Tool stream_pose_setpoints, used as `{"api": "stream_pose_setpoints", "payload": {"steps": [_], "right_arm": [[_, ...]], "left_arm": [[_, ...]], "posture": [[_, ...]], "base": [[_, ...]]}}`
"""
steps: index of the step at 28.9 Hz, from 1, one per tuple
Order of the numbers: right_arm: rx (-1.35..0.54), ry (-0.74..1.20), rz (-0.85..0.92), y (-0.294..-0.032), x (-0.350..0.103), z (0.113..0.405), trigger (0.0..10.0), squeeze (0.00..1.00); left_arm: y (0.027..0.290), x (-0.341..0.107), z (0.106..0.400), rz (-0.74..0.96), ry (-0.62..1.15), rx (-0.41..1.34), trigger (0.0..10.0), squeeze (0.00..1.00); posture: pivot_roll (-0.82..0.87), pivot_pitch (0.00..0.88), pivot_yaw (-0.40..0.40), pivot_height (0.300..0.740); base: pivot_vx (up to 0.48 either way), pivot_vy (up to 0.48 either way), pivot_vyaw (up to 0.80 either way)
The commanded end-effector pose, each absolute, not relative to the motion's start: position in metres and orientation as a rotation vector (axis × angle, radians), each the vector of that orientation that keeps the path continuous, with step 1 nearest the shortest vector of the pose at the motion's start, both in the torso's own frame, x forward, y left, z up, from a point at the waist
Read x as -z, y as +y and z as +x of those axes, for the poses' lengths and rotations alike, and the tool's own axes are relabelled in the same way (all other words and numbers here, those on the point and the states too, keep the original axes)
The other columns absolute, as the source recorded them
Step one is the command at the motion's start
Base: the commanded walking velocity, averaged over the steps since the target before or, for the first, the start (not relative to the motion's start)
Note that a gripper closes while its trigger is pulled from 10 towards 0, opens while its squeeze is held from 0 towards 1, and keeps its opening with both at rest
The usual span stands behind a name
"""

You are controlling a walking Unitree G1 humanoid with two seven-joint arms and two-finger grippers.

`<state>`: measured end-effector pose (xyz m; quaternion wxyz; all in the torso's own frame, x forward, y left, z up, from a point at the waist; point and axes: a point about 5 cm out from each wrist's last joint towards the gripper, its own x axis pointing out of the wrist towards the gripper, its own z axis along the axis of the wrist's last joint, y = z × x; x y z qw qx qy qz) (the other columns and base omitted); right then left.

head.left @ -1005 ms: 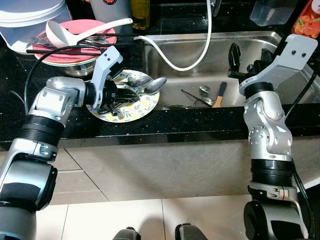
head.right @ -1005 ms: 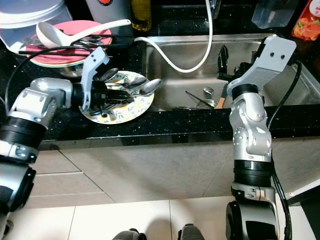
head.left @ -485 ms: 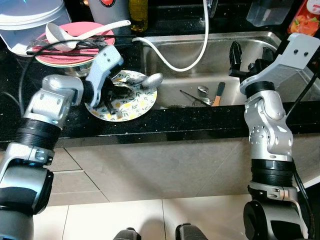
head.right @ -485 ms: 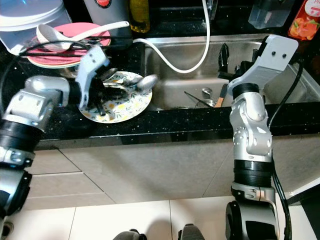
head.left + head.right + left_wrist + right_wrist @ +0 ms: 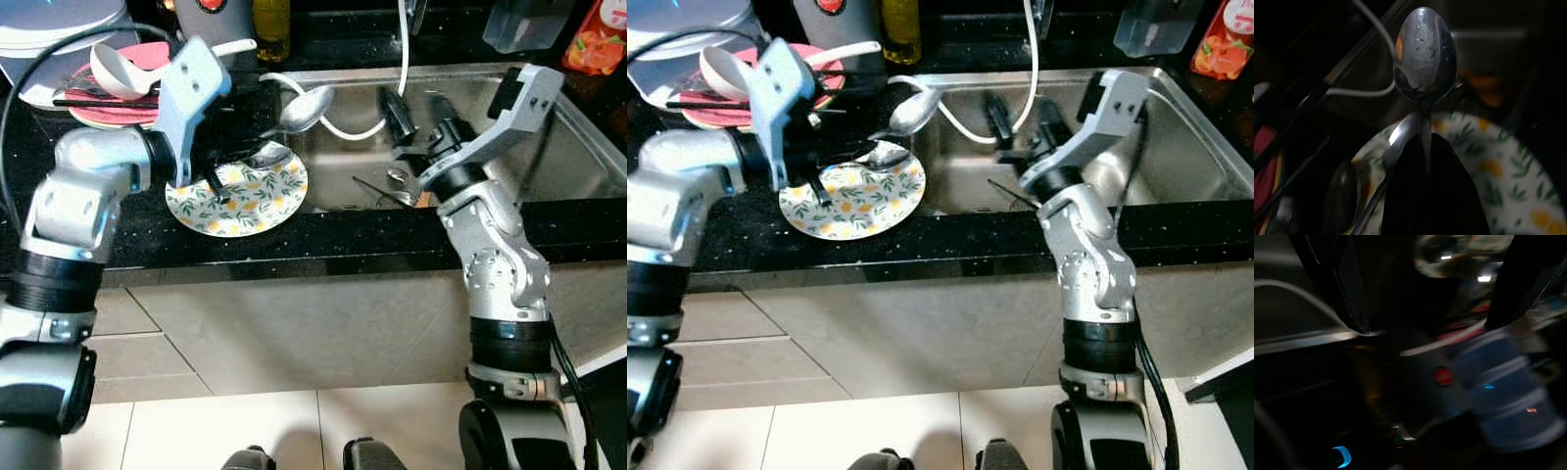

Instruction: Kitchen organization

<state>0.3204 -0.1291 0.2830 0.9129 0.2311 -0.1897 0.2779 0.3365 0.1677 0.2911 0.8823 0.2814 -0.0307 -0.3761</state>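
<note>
Far left, on the black surface (image 5: 127,250): a pink plate (image 5: 147,59) is carrying a white ladle (image 5: 122,67) and black chopsticks (image 5: 93,100), with a stack of white containers (image 5: 49,24) behind it.

Next, my left gripper (image 5: 257,147): its jaws are clenching the handle of a steel spoon (image 5: 305,108). I am holding that spoon in the air, bowl pointing toward the sink (image 5: 568,127), above the far edge of the floral plate (image 5: 240,196). In the left wrist view a second spoon (image 5: 1400,139) is lying on the plate just under the raised one.

Centre: a white hose (image 5: 333,122) is looping from the surface into the sink. On the sink floor a few utensils (image 5: 397,188) are lying near a wooden handle.

Right: my right gripper (image 5: 411,103) is reaching over the sink toward the raised spoon, jaws released and spread wide, holding nothing.

Step in hand, as I judge it: I am lifting cutlery off the plate, and a hand-over looks likely. The next move is calling for lining the open jaws up around the spoon's bowl end, clear of the hose.
</note>
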Motion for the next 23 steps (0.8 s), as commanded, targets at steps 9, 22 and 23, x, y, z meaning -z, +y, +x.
{"api": "stream_pose_setpoints", "payload": {"steps": [9, 22, 23], "right_arm": [[-0.724, -0.280, 0.557, -0.112, -0.266, 0.310, 10.0, 0.00], [-0.748, -0.169, 0.640, -0.088, -0.252, 0.310, 10.0, 0.00], [-0.748, -0.169, 0.640, -0.088, -0.252, 0.310, 10.0, 0.00]], "left_arm": [[0.150, -0.310, 0.334, 0.620, -0.285, 0.697, 10.0, 0.00], [0.128, -0.308, 0.332, 0.582, -0.359, 0.755, 10.0, 0.00], [0.128, -0.308, 0.332, 0.582, -0.359, 0.755, 10.0, 0.00]], "posture": [[0.06, 0.072, -0.020, 0.740], [0.06, 0.077, -0.024, 0.740], [0.06, 0.077, -0.024, 0.740]], "base": [[0.000, 0.000, 0.00], [0.000, 0.000, 0.00], [0.000, 0.000, 0.00]]}}
